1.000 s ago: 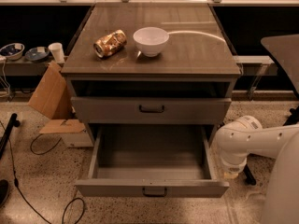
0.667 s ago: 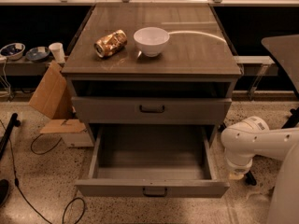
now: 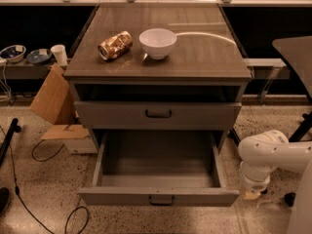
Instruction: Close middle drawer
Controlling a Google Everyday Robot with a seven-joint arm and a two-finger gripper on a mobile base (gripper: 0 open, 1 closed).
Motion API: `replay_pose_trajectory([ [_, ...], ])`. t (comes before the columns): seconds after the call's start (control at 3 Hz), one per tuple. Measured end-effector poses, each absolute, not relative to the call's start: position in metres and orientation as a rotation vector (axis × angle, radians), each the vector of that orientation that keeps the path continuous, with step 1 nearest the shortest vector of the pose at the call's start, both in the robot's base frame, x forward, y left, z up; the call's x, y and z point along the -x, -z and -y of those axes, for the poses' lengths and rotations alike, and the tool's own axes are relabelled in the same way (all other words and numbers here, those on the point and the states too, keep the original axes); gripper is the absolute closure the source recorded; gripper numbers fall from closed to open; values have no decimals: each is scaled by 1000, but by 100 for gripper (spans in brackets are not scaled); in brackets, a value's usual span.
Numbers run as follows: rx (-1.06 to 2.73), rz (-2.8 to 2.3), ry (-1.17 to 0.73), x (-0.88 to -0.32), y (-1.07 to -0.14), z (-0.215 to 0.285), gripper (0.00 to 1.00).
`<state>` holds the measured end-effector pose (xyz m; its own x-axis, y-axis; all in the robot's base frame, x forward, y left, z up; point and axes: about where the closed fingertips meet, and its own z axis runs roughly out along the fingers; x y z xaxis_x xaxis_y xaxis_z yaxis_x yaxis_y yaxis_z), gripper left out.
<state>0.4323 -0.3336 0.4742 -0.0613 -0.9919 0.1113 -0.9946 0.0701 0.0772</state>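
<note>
Speckled terrazzo floor [image 3: 44,199], lit warmly; a grey cabinet [image 3: 195,67] is stood at centre against a dark recess.

- Middle drawer [image 3: 117,197]: found at the foot of the cabinet, drawn far out toward the camera. The low flat front is faced to the camera, with its long axis running left to right; the deep box behind it is seen bare inside. A small dark bar handle [image 3: 162,199] is fixed at the centre of the front.
- Upper drawer [image 3: 107,115]: set directly above in the cabinet, with a taller front and a wider dark handle [image 3: 158,113]; a dark gap is shown between it and the cabinet top.
- White bowl [image 3: 157,43]: stood upright on the cabinet top, near its middle.
- Crushed can [image 3: 115,45]: laid on its side just left of the bowl, gold and brown; its print cannot be read.
- Robot arm [image 3: 273,152]: white, placed low to the right of the cabinet, clear of the drawer, with a rounded joint turned downward toward the floor.
- Gripper: seen at the lower end of the arm, but its state cannot be told.
- Cardboard [image 3: 51,96]: leaned against the cabinet's left side.
- Paper cup [image 3: 60,54]: stood on a low ledge left of the cabinet.
- Black cable [image 3: 44,152]: looped on the floor left of the cabinet.
</note>
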Motion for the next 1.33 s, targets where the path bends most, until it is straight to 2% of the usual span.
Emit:
replay_pose_trajectory([
  [0.67, -2138, 2049, 164, -396, -463, 305, 100],
  [1.0, -2214, 1941, 249, -385, -449, 274, 100],
  [1.33, -2250, 1888, 274, -388, -438, 252, 100],
])
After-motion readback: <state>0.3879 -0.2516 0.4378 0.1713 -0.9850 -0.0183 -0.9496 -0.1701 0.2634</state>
